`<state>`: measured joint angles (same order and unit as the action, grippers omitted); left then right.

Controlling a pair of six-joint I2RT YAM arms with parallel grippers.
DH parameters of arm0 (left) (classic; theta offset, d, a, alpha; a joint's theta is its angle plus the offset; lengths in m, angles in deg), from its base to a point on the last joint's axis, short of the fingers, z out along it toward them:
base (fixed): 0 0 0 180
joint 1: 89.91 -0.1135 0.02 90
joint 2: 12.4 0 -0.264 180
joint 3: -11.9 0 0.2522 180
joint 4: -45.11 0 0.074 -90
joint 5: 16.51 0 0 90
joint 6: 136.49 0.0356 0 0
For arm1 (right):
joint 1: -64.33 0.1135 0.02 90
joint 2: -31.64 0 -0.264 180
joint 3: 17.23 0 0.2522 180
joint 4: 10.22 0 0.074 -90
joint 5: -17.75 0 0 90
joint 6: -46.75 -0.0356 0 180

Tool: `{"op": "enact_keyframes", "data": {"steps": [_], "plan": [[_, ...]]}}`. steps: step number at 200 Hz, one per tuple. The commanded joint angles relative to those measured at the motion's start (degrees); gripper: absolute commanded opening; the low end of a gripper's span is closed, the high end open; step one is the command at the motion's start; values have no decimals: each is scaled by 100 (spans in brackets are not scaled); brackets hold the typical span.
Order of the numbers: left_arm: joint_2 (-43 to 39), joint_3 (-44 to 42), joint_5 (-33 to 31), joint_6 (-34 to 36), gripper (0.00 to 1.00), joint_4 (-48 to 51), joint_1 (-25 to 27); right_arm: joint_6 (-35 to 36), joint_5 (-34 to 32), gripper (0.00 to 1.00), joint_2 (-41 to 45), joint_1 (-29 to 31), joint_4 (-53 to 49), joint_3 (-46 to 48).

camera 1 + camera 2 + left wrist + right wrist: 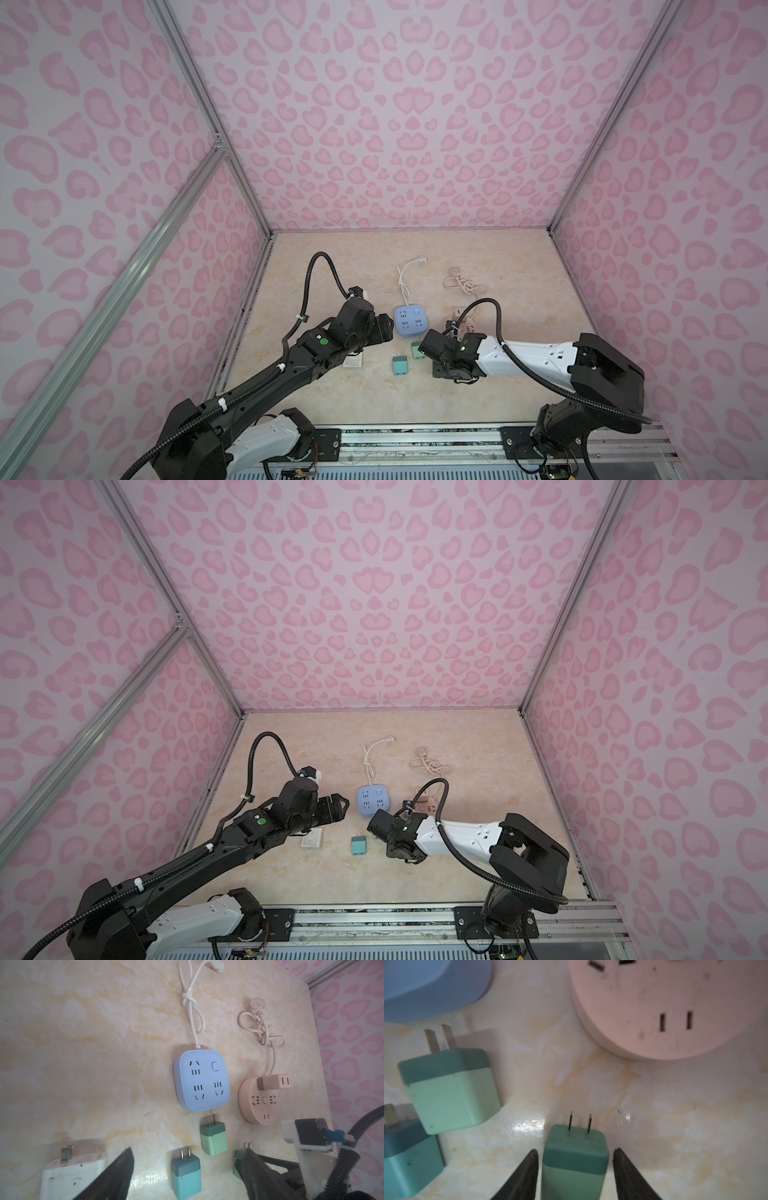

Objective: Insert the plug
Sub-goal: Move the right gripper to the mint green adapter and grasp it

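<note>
One pale-green plug [452, 1093] between dark-green plug [574, 1159] and blue socket [431, 982]

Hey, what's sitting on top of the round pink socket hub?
A pink two-slot adapter block sits on the round pink socket hub near its cord. Whatever lies beneath the block, prongs included, is covered.

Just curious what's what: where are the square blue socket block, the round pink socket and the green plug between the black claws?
Square blue socket block [202, 1083]: left wrist view, top face.
Round pink socket [675, 997]: right wrist view, top face.
Green plug [575, 1152]: right wrist view, dark cap.
</note>
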<state>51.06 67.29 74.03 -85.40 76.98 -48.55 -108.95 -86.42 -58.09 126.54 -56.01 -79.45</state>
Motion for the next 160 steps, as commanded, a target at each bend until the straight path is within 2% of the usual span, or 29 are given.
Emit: {"op": "enact_keyframes", "data": {"steps": [1,82,160], "plan": [[-73,3,13,-26,84,-115,8,-99,160,55,-77,18,175,45],[-229,-146,7,-120,84,-141,27,-60,205,51,-169,75,116,25],[-43,-111,58,-116,84,-200,48,207,156,44,-243,66,-84,-79]]}}
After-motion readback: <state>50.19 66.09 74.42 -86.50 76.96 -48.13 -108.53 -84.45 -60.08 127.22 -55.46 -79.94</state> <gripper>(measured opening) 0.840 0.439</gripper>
